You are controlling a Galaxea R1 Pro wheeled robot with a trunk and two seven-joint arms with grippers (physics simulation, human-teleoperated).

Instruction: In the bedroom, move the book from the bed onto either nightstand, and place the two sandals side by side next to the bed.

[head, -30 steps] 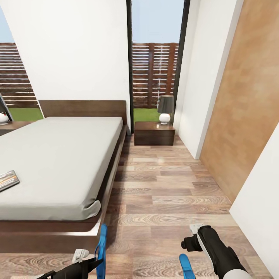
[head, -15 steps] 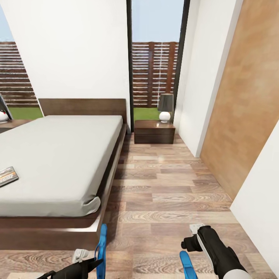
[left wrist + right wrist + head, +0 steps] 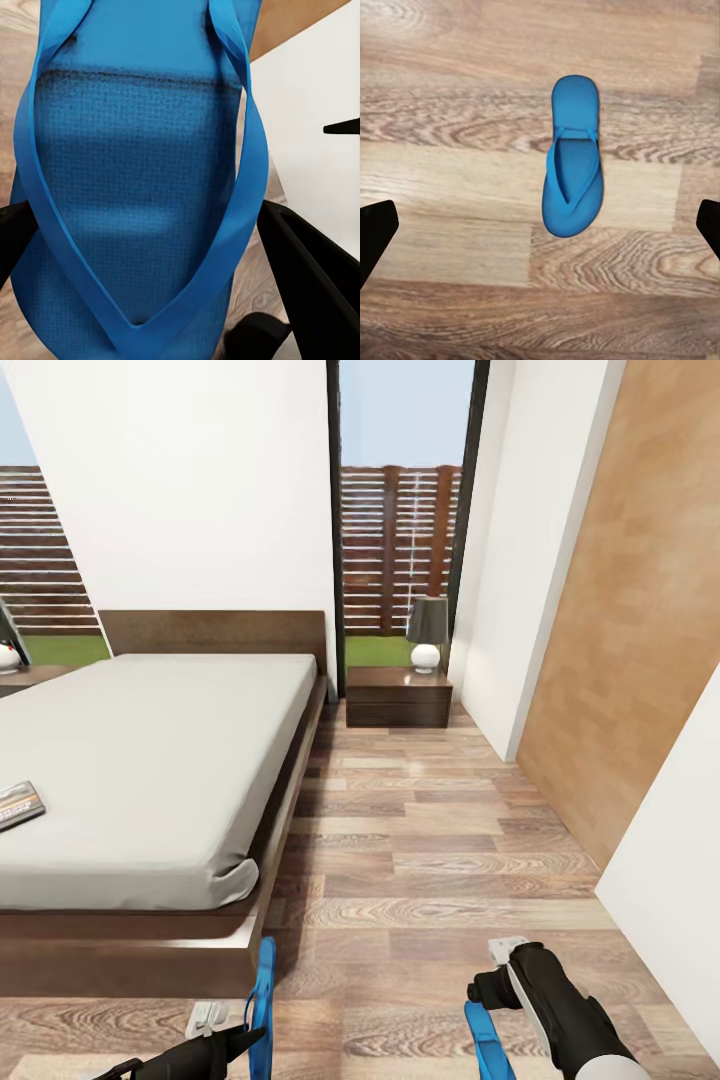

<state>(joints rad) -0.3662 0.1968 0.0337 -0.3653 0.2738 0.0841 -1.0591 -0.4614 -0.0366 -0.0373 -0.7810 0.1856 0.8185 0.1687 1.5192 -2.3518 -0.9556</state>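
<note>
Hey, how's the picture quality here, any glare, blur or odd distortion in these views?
Head view: even daylight, soft sheen on the floor planks, wide-angle lean in the window frame. Left wrist view: the held sandal is so close its texture looks grainy. Right wrist view: sharp, the other sandal lies flat on the planks, almost shadowless.

Wood, cloth and foam
Glossy grained plank floor [image 3: 440,860]; matt grey cloth mattress [image 3: 150,760]; dark polished wooden bed frame [image 3: 120,955]; blue sandal [image 3: 574,157] with rough-textured foam sole.
</note>
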